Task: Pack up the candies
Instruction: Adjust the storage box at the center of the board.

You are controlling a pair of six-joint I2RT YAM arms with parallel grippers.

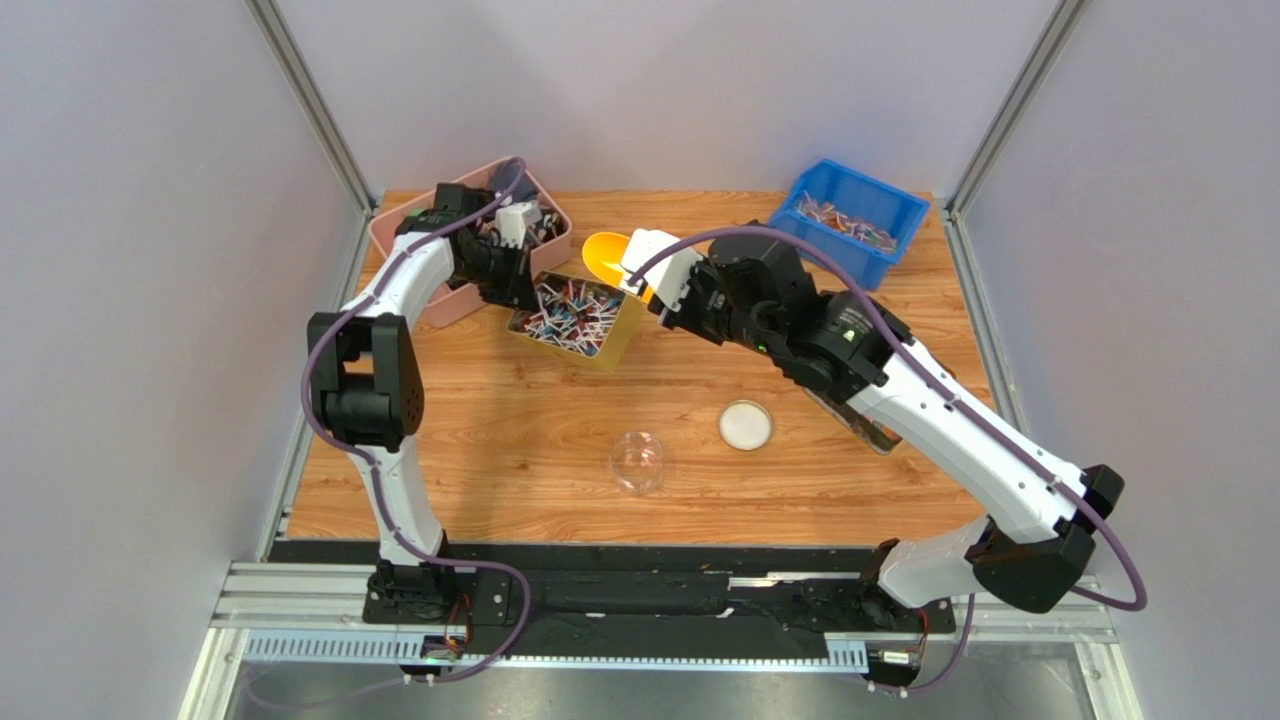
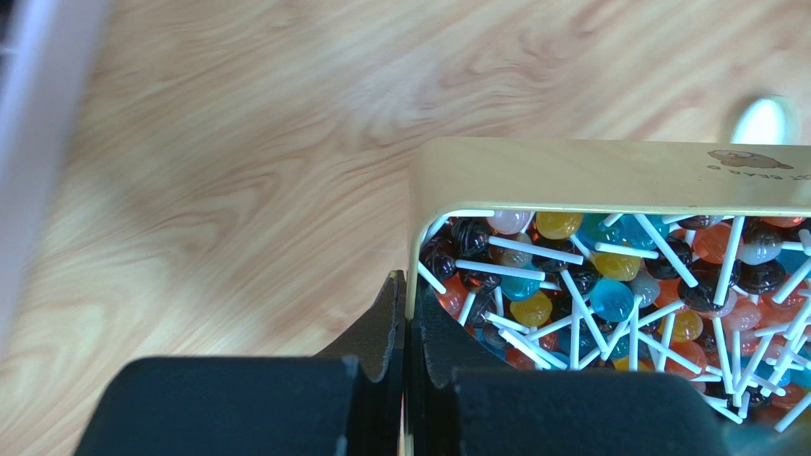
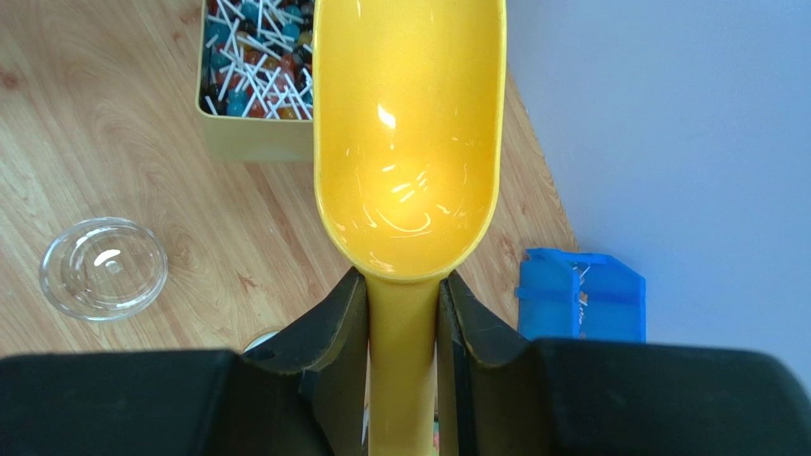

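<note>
3 bins, 1 scoop, 1 jar, 1 lid

A wooden bench carries a pink bin at its far left corner and a blue bin at its far right. A yellow box stands just beside the pink bin. Nearer the front, 1 clear glass dish and 1 round white disc lie apart. A yellow scoop sits empty.

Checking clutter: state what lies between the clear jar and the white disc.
Only bare table separates clear jar and white disc; top view shows it.
</note>
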